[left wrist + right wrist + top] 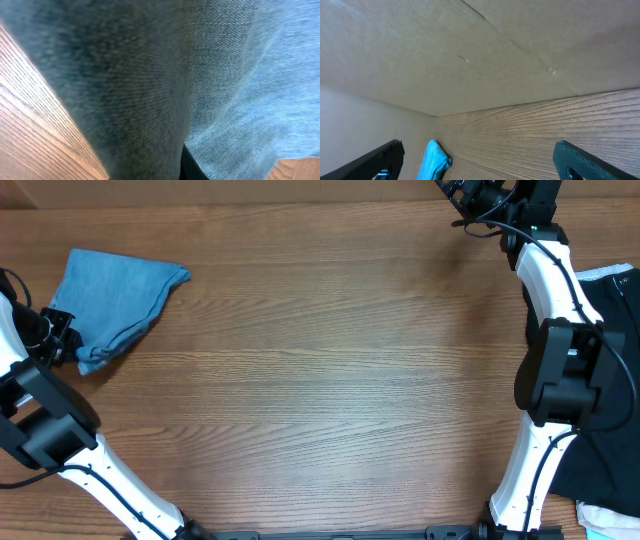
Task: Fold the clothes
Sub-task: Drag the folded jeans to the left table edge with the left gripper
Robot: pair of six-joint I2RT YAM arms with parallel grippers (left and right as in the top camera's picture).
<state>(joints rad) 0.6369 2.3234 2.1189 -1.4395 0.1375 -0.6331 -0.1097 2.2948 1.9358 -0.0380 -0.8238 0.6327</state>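
Overhead: even soft light, sharp, faint shadows on tabletop. Left wrist: jeans too close, blurry. Right wrist: bright, soft-focus.

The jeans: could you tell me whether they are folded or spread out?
Folded: the jeans form a small, layered bundle near the table's left edge.

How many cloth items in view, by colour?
Blue: 1 (jeans, folded, far left)
Black: 1 (garment, right edge)
White: 1 (cloth, bottom right corner)
Total: 3
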